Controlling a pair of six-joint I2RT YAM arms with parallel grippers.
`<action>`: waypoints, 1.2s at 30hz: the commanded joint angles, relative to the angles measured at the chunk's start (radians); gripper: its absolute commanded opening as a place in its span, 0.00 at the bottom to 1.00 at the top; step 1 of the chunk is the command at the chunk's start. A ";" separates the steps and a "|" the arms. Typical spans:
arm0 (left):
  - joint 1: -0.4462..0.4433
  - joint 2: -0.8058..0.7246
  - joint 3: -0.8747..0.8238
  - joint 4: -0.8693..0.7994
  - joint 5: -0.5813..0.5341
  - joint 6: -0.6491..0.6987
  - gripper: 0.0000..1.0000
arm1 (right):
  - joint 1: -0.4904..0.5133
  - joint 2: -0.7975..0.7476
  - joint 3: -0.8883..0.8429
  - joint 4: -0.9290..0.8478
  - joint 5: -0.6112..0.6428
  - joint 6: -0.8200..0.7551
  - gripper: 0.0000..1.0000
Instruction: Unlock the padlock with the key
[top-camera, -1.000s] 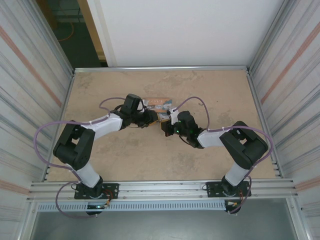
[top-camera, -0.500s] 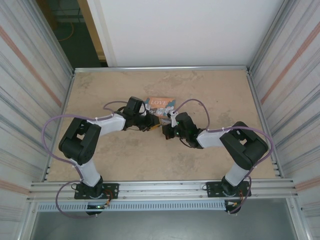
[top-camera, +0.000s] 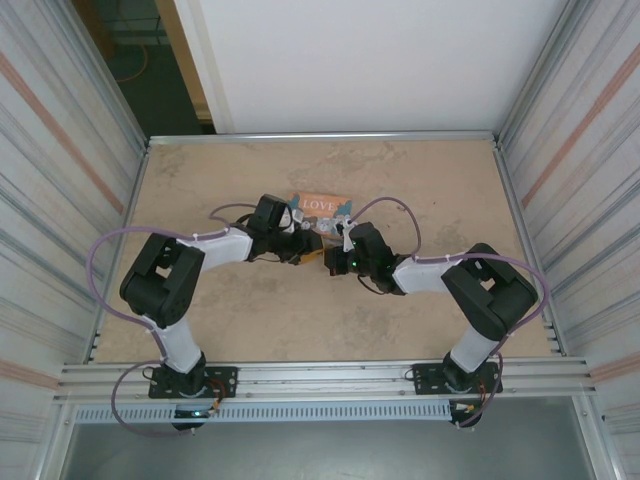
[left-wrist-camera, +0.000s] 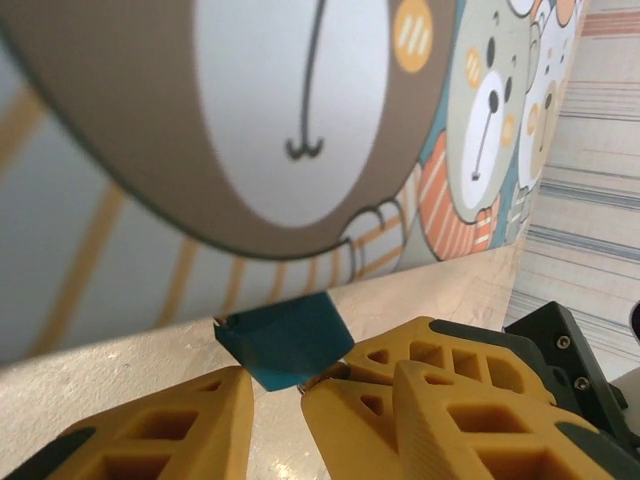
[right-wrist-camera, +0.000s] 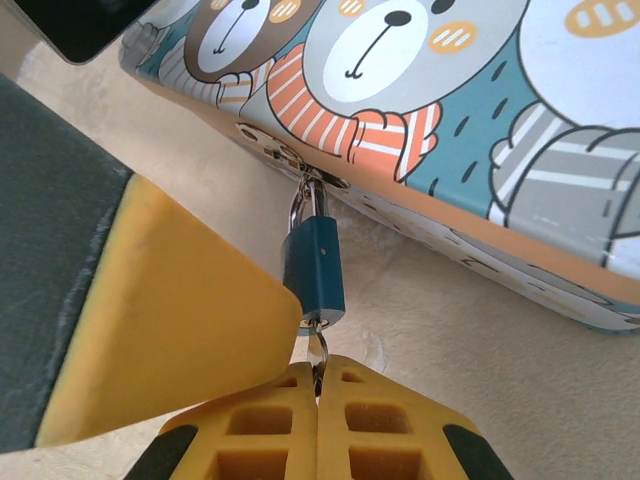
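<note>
Padlock with key inserted, lock not yet released. The tiny teal-blue padlock (right-wrist-camera: 313, 265) hangs by its dark metal shackle (right-wrist-camera: 303, 205) from the clasp of the rectangular bear-printed tin (right-wrist-camera: 450, 130), which lies on the beige desk (top-camera: 400, 180). My right gripper (right-wrist-camera: 318, 395) is pressed together on the small silver metal key (right-wrist-camera: 317, 348), whose tip sits in the base of the padlock body. My left gripper (left-wrist-camera: 278, 392) stands spread, with one yellow finger (right-wrist-camera: 170, 320) lying against the padlock's side and no firm pinch that I can make out. Done, as I judge it: the key has been found, grasped and inserted. Left: the turn of the key and the release of the shackle, which is still closed through the clasp.
</note>
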 joint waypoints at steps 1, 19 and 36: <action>0.005 -0.032 -0.014 -0.007 0.026 0.019 0.44 | 0.000 -0.020 0.033 -0.016 0.010 0.034 0.00; 0.110 -0.371 -0.263 0.148 -0.057 -0.079 0.62 | -0.026 -0.066 0.038 -0.100 -0.068 0.238 0.00; 0.105 -0.418 -0.535 0.558 -0.080 -0.370 0.64 | -0.014 -0.094 -0.013 -0.023 -0.060 0.465 0.00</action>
